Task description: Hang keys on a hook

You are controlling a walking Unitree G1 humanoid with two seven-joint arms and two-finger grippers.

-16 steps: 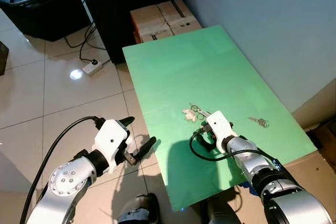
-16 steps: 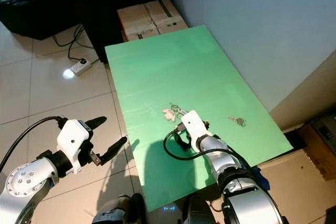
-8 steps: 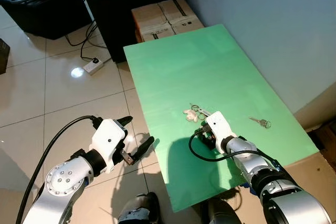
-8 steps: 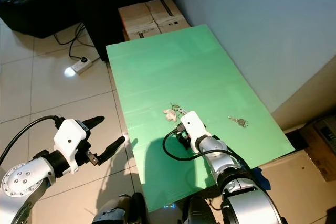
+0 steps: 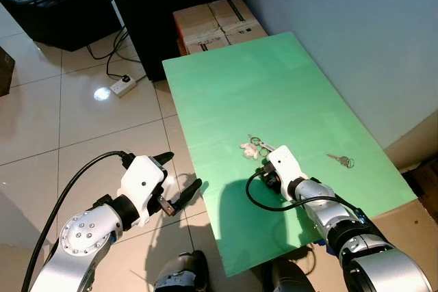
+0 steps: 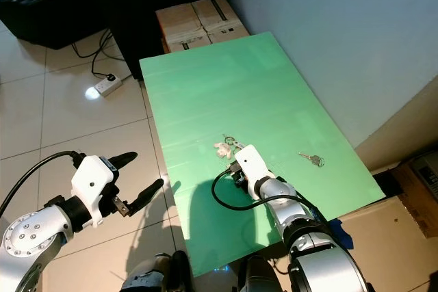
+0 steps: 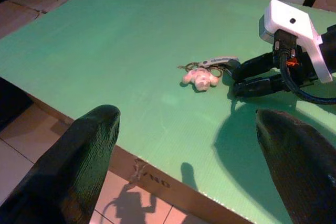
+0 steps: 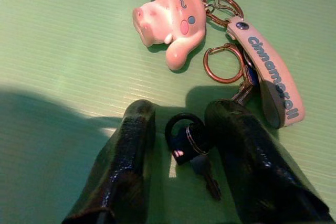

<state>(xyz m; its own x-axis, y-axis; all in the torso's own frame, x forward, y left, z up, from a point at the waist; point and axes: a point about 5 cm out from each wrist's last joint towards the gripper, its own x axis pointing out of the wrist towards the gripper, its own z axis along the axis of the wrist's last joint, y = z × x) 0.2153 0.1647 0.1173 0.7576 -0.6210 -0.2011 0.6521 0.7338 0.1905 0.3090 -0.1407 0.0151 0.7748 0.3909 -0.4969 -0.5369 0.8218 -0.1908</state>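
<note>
- Green table point(image 5: 274, 87) on pale tiled floor point(image 5: 48, 121).
- Keychain point(image 8: 226, 61) with pink plastic charm point(image 8: 168, 17) lies mid-table.
- Right gripper point(image 8: 184, 153) fingers parted, straddling the black key point(image 8: 191, 150) on the near side.
- Left gripper point(image 5: 179, 182) spread wide, holding nothing, left of table.
- Second key point(image 5: 339, 161) right.

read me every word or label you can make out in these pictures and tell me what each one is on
"cinnamoroll" in blue letters on the pale strap tag of the keychain, beside the pink plastic dog charm on the green table, just ahead of the right pincer.
Markings on the brown cardboard boxes beyond the table: too small to read.
Small silver keys lying apart on the table: no legible text.
</note>
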